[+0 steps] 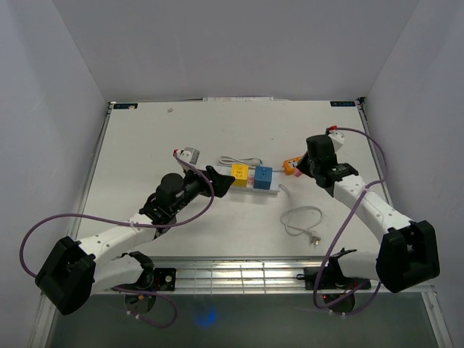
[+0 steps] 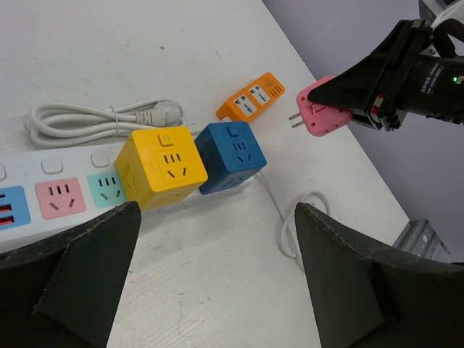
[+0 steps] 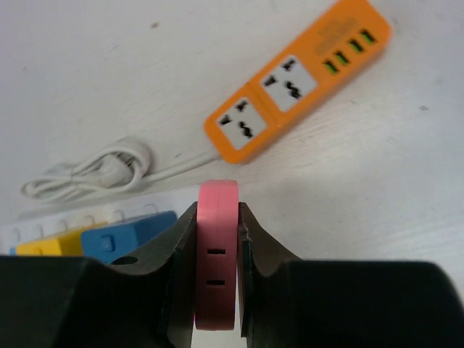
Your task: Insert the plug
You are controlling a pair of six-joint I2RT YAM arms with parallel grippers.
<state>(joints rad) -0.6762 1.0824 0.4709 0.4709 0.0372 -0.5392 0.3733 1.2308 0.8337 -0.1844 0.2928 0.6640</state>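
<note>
My right gripper is shut on a flat pink plug, clamped edge-on between both fingers. In the left wrist view the pink plug hangs above the table with its metal prongs pointing left, toward the blue cube, a gap away. The blue cube and a yellow cube sit plugged on the white power strip. My left gripper is open and holds nothing. From above, the left gripper is at the strip's left end and the right gripper to its right.
An orange power strip lies flat just beyond the right gripper. A bundled white cable lies behind the white strip. The strip's own cord loops toward the near right of the table.
</note>
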